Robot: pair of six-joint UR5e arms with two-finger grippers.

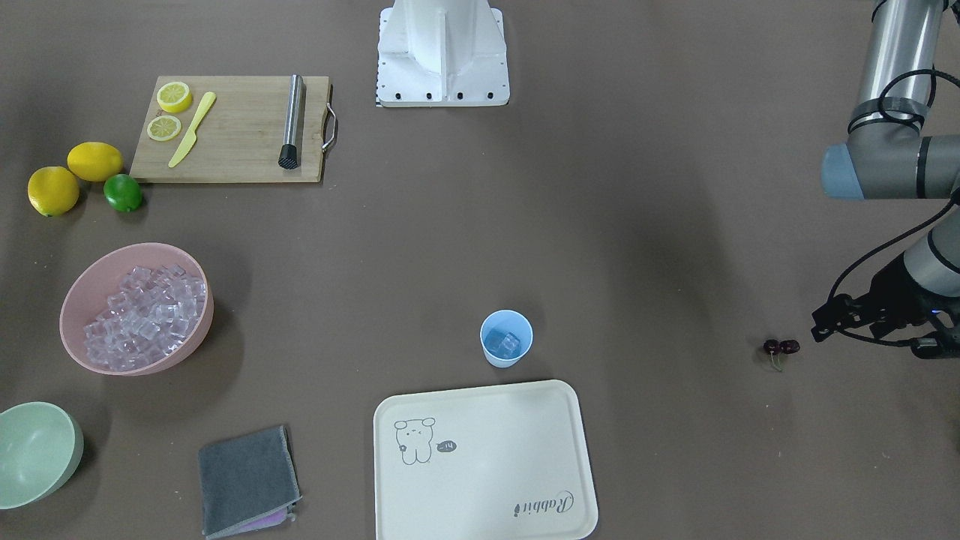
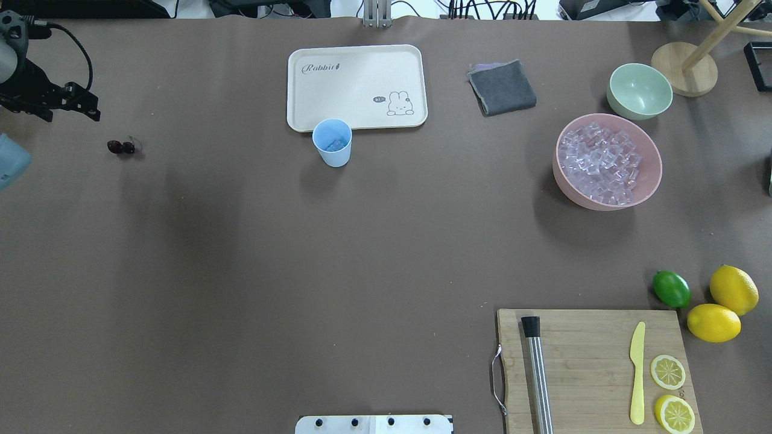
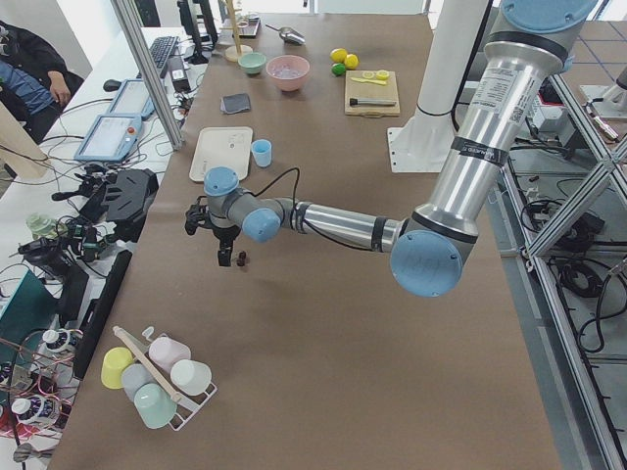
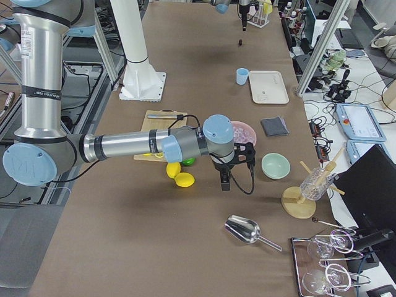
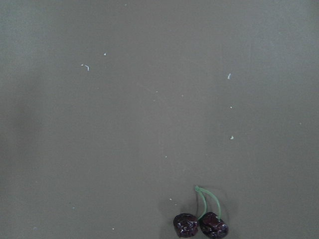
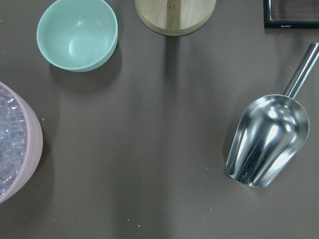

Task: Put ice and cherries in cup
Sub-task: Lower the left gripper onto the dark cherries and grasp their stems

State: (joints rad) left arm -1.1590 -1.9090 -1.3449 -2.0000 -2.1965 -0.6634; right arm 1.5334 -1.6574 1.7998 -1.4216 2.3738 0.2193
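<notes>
The light-blue cup [image 1: 506, 339] stands just beyond the tray's robot-side edge and holds a few ice cubes [image 1: 508, 344]. Many more ice cubes [image 1: 146, 307] fill the pink bowl [image 1: 196, 330]. The cherries [image 1: 781, 346] lie on the table, far from the cup; in the left wrist view they show at the bottom edge [image 5: 200, 225]. My left gripper [image 1: 817, 321] hovers close beside the cherries, looks open and holds nothing. My right gripper [image 4: 225, 184] hangs near the pink bowl and green bowl; it is open.
A cream tray [image 1: 487, 465], a grey cloth [image 1: 247, 480] and a pale green bowl [image 1: 34, 454] lie along the operators' side. A metal scoop [image 6: 266, 142] lies past the green bowl. A cutting board [image 1: 240, 127] has lemon slices, knife and muddler; lemons and a lime [image 1: 122, 193] lie beside it.
</notes>
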